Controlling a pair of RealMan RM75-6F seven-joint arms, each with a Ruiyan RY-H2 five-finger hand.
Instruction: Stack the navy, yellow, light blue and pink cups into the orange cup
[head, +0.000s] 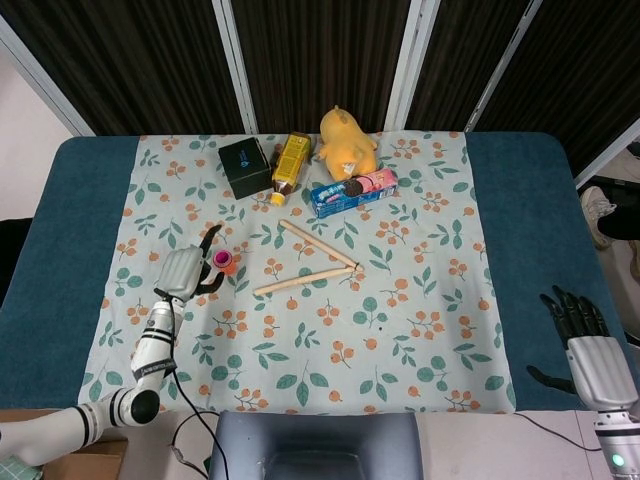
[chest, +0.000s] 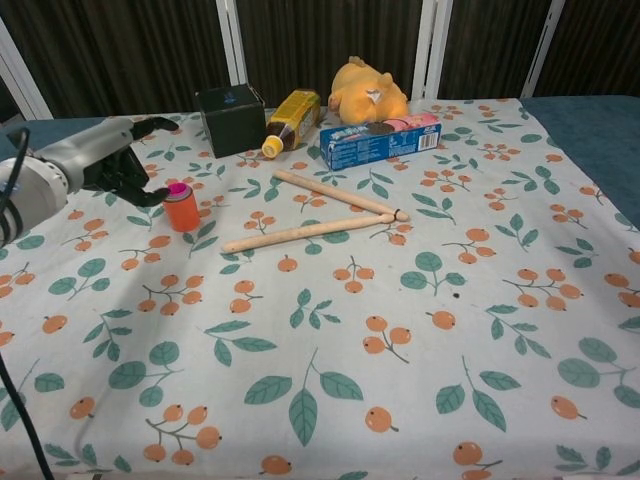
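Open cloth right of the crossed sticks (chest: 310, 212) — box (chest: 379, 139), bottle (chest: 283, 119), toy (chest: 368, 93) seemingly crowding the rear.

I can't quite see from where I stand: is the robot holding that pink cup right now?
No. In the chest view the left hand is open beside the orange cup, and the pink cup sits nested inside it.
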